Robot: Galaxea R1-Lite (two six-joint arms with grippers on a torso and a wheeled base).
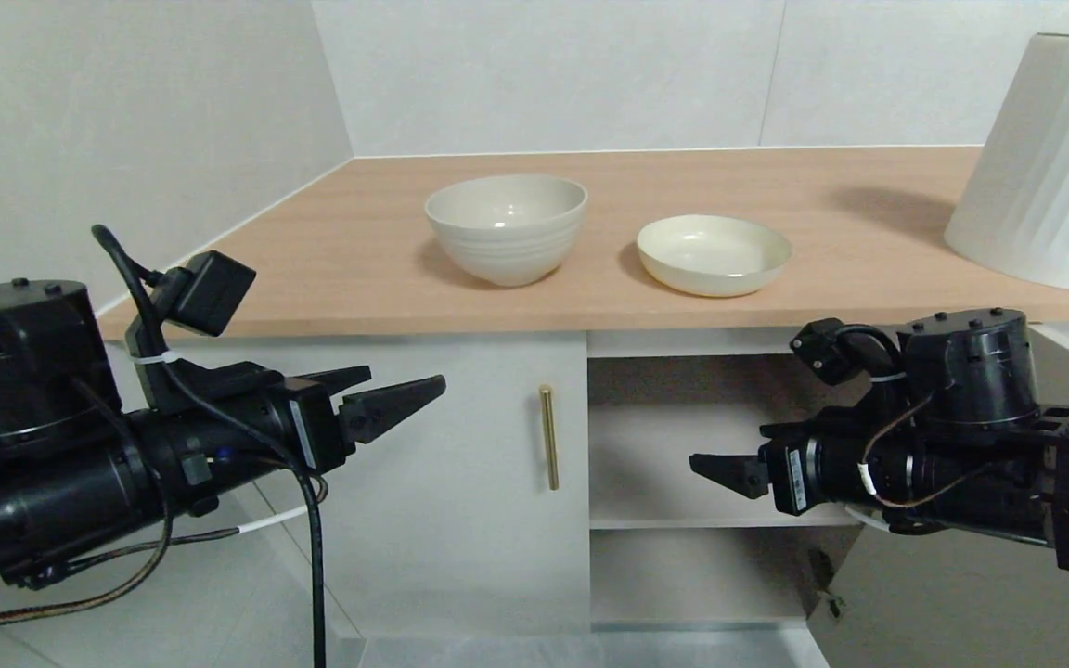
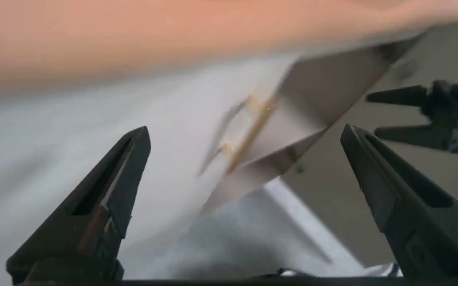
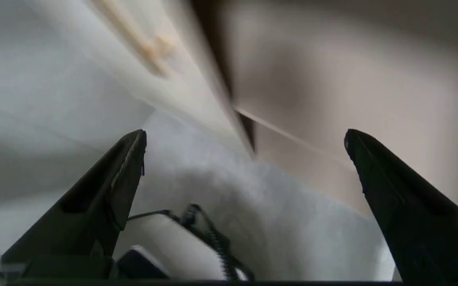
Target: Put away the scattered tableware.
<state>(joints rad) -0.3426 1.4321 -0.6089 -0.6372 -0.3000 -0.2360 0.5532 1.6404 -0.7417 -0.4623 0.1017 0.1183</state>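
Black and low at eight o'clock in the head view, the left gripper [image 1: 405,378] hangs in front of the closed cabinet door [image 1: 423,520] and points toward three o'clock. Its own wrist camera shows its jaws spread wide with nothing between them. That same camera catches the door's brass handle [image 1: 548,450] and, farther off, the tips of the right gripper [image 1: 697,464], which the head view sees side-on.

Up on the wooden counter [image 1: 330,260], near twelve o'clock, stands a deep cream bowl [image 1: 507,227]. Toward one o'clock sits a shallow cream dish [image 1: 714,253], near the bowl but not touching it. The head camera takes in both.

Below the dish the cabinet stands open, with a shelf [image 1: 664,522] across it. The right gripper hovers at four o'clock before that opening and points toward nine o'clock. Its wrist view shows its jaws wide and empty.

A white ribbed shade [image 1: 1045,158] stands on the counter at two o'clock.
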